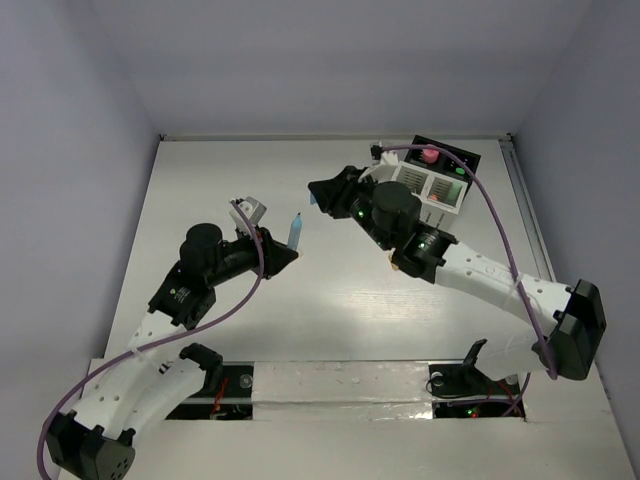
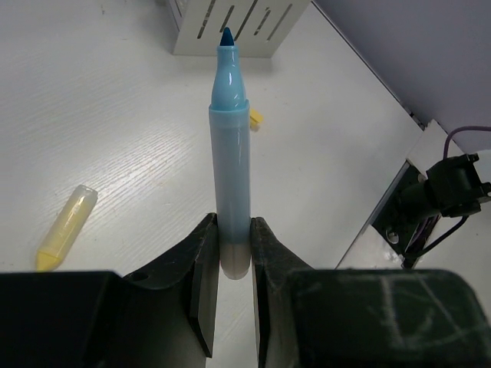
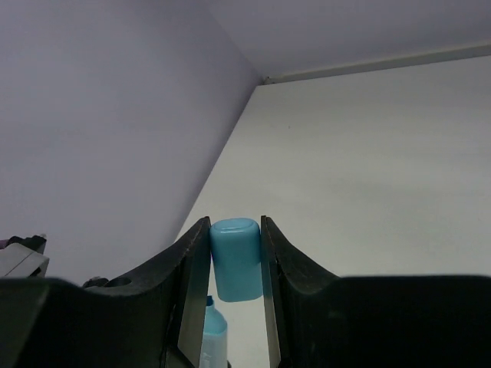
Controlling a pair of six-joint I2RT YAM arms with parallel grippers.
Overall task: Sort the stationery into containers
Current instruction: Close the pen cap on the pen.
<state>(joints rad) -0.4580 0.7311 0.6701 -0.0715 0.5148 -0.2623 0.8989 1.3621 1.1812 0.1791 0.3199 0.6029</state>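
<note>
Pale blue translucent plastic pen (image 2: 230, 153), smooth round barrel with a bare dark blue felt tip, stands upright off the desk, well to the left of the white slatted plastic box (image 1: 437, 190) in the top view. Left gripper (image 2: 232, 234) pinches its blunt bottom end, black fingers pressed tight on the barrel. Matching glossy blue cap (image 3: 236, 259), a short rounded cylinder, is pinched in the right gripper (image 3: 235, 226). It sits between the pen and the slatted box, near the tip, not on it.

Step, as I read it: capping the pen before it goes to a compartment. Next move calls for lining the cap's open end over the tip with axes matched, then a straight push while the left holds firm. The smooth barrel could slip in the pinch. After that, carry to the slatted box.

Outward:
- Small yellow chunk (image 2: 255, 116) on the desk, near the slatted box's foot.
- Yellow translucent tube-shaped piece (image 2: 65, 228) lying flat, farther from the box than the pen.
- Black box (image 1: 452, 155) joined to the slatted box's far side.
- Round pink button there, exactly where it sits unclear.
- Desk (image 2: 115, 107) is white and matte with a fine wood grain.
</note>
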